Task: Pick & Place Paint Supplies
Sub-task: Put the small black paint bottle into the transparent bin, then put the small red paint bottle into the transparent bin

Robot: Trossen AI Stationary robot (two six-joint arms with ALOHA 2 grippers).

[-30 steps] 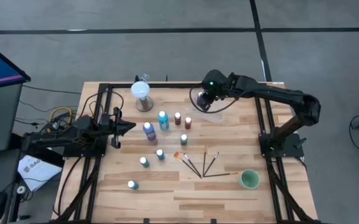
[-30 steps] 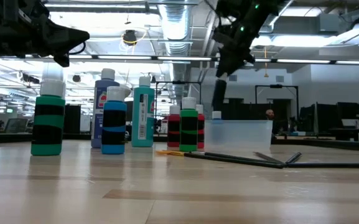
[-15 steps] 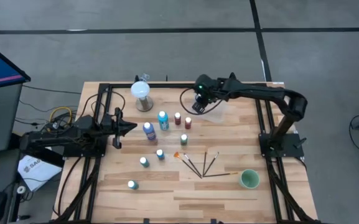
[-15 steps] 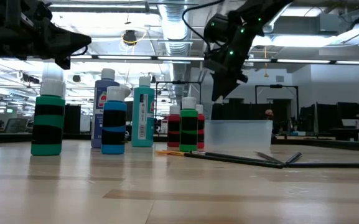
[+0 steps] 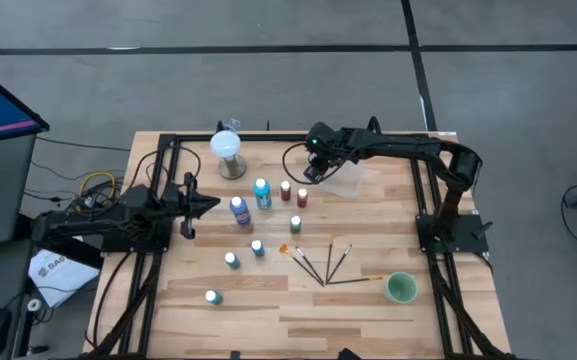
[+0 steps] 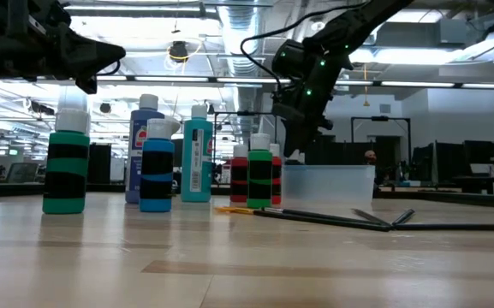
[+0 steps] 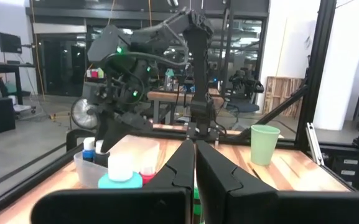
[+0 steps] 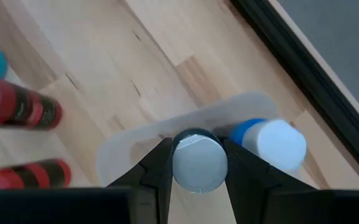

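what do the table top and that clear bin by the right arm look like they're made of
The table top looks like light wood with a matte finish: plank seams and grain show. The clear bin looks like frosted, translucent plastic, since the room shows dimly through its walls. The right pincer, beside it, holds a white-capped bottle.

Lighting: bright, even, from ceiling fixtures [image 6: 178, 51] | Shadows: faint on the table [image 5: 368, 290] | Glare: bright ceiling above the right gripper [image 6: 291, 152] silhouettes it | Focus: right gripper's fingers [image 8: 155, 171] soft, bottle cap [image 8: 198, 160] between them slightly blurred
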